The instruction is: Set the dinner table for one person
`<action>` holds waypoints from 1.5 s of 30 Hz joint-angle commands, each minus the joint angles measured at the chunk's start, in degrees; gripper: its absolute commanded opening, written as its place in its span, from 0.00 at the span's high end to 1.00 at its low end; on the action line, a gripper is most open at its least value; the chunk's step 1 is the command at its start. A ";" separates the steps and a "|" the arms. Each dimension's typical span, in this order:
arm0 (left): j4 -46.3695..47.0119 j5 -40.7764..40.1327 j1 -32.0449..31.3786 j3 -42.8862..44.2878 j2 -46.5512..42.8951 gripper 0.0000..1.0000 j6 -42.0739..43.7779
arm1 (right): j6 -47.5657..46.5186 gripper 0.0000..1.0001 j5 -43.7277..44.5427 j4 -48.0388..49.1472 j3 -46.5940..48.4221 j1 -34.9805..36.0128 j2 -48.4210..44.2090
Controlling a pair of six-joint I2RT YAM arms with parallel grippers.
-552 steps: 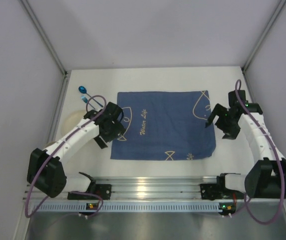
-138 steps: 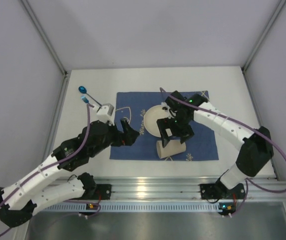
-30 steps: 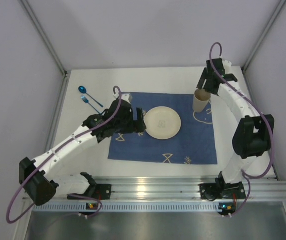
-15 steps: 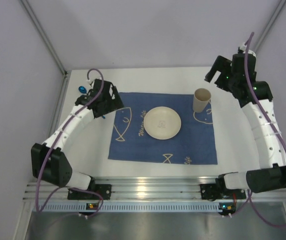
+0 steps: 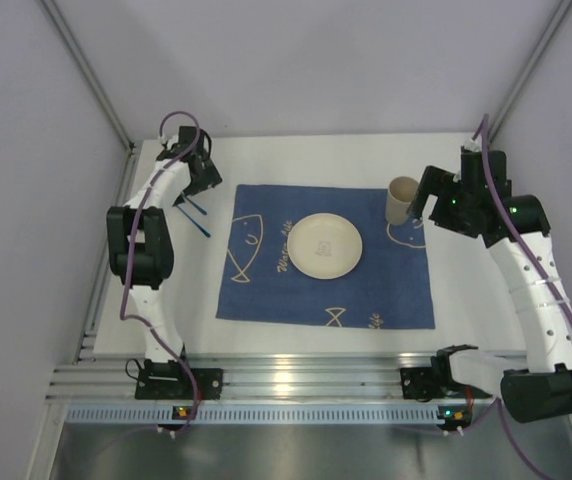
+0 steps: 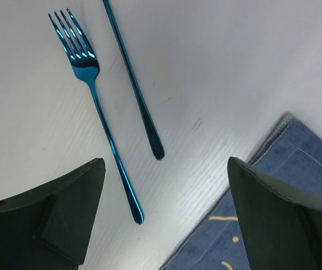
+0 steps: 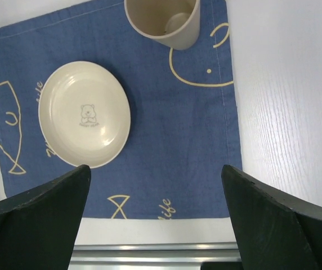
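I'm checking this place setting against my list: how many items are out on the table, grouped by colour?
Metallic blue: 2 (slim metal fork; second slim metal utensil, its head out of view)
Cream: 2 (round plate with a bear print; tapered cup)
Dark blue: 1 (cloth mat with cream fish drawings)
Total: 5

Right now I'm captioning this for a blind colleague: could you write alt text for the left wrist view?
A shiny blue fork lies on the white dinner table beside a second slim blue handle whose head is out of frame. The open left gripper hovers over them, its dark fingers in the bottom corners; a corner of the blue mat shows lower right.
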 commanded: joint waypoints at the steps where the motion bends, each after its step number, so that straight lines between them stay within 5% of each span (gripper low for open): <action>1: 1.15 -3.68 0.62 4.80 3.40 0.06 -0.07 | -1.43 0.00 -0.50 -2.66 -0.03 0.39 -1.70; 14: 3.88 -0.96 5.27 13.77 14.39 0.13 2.91 | -1.26 0.00 2.05 -4.16 -4.51 0.39 -1.36; 19: 6.77 2.02 7.04 14.83 16.68 0.29 3.80 | -1.08 0.00 2.57 -3.90 -3.64 0.39 1.46; 28: 7.83 3.78 9.59 18.70 21.87 0.39 2.13 | -1.52 0.01 3.98 -4.25 -0.74 0.30 6.64; 39: 6.69 5.37 9.77 19.75 26.70 0.98 1.60 | -2.05 0.01 5.21 -4.34 1.37 0.30 11.21; 45: 7.13 8.17 9.77 19.14 26.27 1.00 2.22 | -2.66 0.01 5.04 -3.99 2.25 0.30 12.71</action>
